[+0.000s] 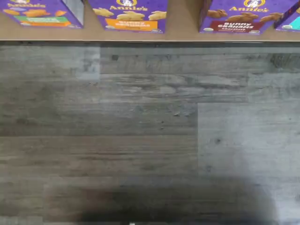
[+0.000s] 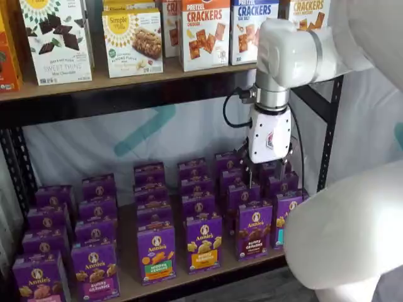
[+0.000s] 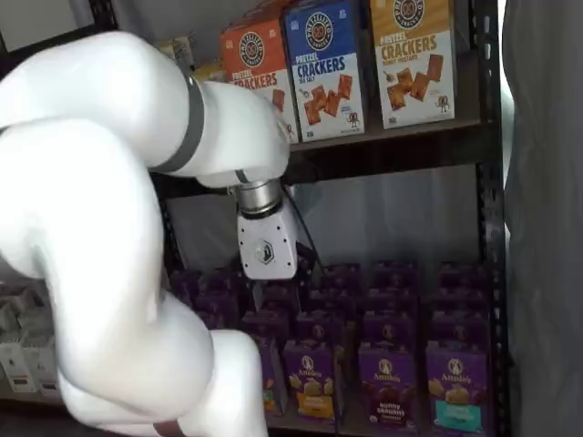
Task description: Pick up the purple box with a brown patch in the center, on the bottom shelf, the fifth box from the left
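Hanging above the rows of purple cartons, the robot's white end effector (image 2: 261, 171) showed in both shelf views, its black fingers (image 2: 249, 172) dark against the boxes behind them, so whether they stood apart or together could not be told, and no box was seen in them. From the left along the front of the bottom shelf (image 2: 208, 277), a purple carton with an orange-and-green panel (image 2: 156, 254) stood beside a purple carton with a yellow band (image 2: 203, 243), and next came the purple box (image 2: 254, 229), upright at the front edge, its brown band reading "Bunny Grahams". A teal-banded carton (image 3: 455, 387) stood just to its right in a shelf view. The end effector hung above and behind the purple box, apart from it, over the rows farther back. The wrist view looked down on grey plank flooring (image 1: 150, 136), with the shelf's tan surface and the fronts of the same cartons along one edge, the purple box (image 1: 241, 18) among them. On the shelf above, pretzel cracker boxes (image 2: 204, 31) stood in a row.
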`<state>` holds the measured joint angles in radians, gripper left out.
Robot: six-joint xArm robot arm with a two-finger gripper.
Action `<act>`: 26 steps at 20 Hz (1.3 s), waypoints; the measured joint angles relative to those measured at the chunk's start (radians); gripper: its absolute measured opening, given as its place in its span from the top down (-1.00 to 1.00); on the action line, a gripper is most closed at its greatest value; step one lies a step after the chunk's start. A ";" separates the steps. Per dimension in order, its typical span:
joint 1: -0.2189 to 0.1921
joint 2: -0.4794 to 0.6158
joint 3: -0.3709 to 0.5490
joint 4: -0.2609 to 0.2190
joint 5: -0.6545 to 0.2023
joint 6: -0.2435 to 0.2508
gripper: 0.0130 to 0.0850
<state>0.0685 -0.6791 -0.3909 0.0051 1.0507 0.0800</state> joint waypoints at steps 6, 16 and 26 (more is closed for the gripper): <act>-0.036 0.143 0.015 -0.004 -0.165 -0.035 -1.00; -0.070 0.457 -0.010 -0.004 -0.427 -0.072 -1.00; -0.108 0.806 -0.089 0.074 -0.708 -0.188 -1.00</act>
<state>-0.0392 0.1265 -0.4800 0.0791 0.3424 -0.1076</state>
